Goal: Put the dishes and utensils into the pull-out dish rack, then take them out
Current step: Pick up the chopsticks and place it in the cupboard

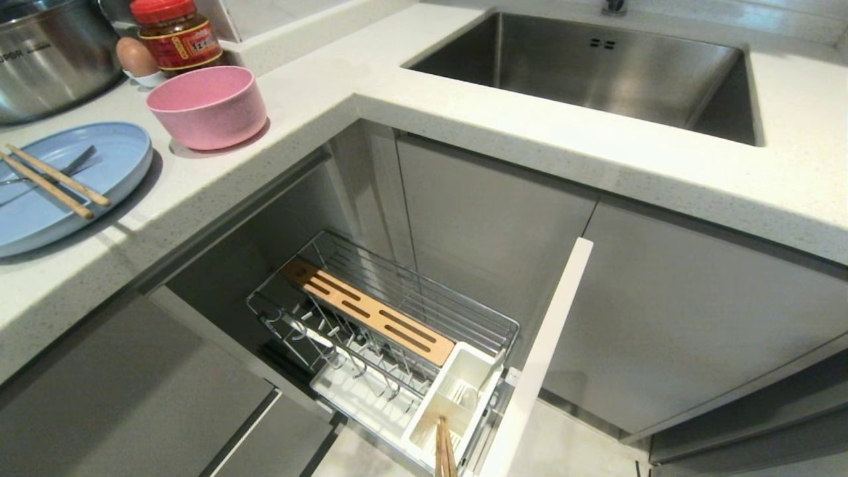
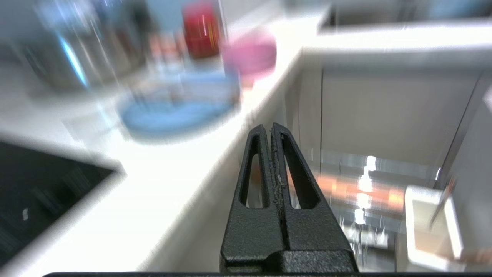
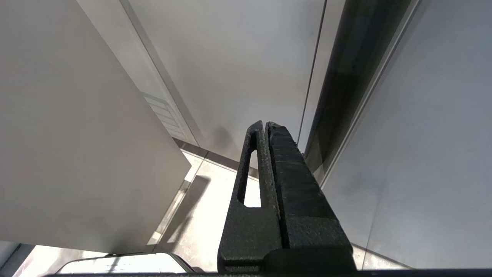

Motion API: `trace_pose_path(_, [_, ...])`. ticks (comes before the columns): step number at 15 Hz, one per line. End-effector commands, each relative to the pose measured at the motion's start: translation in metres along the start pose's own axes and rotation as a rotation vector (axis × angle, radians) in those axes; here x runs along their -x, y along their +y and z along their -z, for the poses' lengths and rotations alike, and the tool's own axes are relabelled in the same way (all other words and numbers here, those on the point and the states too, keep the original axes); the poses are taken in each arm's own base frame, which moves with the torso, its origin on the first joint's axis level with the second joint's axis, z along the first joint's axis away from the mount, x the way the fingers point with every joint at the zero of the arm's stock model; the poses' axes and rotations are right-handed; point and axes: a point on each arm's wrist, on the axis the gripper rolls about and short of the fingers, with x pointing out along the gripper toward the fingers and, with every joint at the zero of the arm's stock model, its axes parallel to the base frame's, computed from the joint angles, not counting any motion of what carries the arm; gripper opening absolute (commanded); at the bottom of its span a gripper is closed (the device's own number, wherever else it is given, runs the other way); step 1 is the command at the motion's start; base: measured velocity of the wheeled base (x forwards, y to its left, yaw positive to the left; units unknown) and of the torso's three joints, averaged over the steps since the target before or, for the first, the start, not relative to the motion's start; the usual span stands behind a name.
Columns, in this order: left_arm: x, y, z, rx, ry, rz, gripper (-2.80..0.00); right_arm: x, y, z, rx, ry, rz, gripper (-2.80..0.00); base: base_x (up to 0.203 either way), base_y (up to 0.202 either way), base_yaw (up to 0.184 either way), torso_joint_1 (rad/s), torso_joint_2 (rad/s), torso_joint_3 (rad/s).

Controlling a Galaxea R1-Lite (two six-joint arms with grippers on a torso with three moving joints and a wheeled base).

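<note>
On the counter at the left a light-blue plate (image 1: 33, 212) carries a pair of wooden chopsticks (image 1: 59, 177) and a silver fork (image 1: 76, 161). Just behind it stands a pink bowl (image 1: 207, 106). Below the counter the pull-out dish rack (image 1: 424, 278) is drawn out, its wooden strip (image 1: 368, 311) and plate prongs bare. More wooden sticks (image 1: 445, 450) stand in its white utensil cup (image 1: 457, 397). No gripper shows in the head view. My left gripper (image 2: 271, 129) is shut and empty, beside the counter edge, with the blurred plate (image 2: 180, 107) and bowl (image 2: 251, 54) ahead. My right gripper (image 3: 265, 124) is shut and empty, facing cabinet fronts.
A steel pot (image 1: 46, 53), a red-lidded jar (image 1: 175, 36) and an egg (image 1: 136, 58) stand behind the dishes. The steel sink (image 1: 596, 66) is set in the counter at the right. The rack's white front panel (image 1: 543, 358) juts out. A black cooktop (image 2: 38, 192) lies nearby.
</note>
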Motion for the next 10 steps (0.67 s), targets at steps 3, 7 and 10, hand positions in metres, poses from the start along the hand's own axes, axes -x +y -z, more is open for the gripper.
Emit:
trace_pose_path(3, [-0.066,0.024,-0.094,-0.004,0.030,0.018,-2.80,0.000,0.000,0.000,-0.001,-0.005,0.000,-2.80,0.000,0.000,0.000,0.000,0.00,0.000])
trace_pose_path(7, [-0.143,0.036,-0.112,0.022,0.134,0.003,-2.80,0.000,0.000,0.000,-0.001,-0.005,0.000,-2.80,0.000,0.000,0.000,0.000,0.00,0.000])
trace_pose_path(10, [-0.190,0.041,-0.104,0.165,0.202,-0.040,-2.80,0.000,0.000,0.000,-0.001,-0.005,0.000,-2.80,0.000,0.000,0.000,0.000,0.00,0.000])
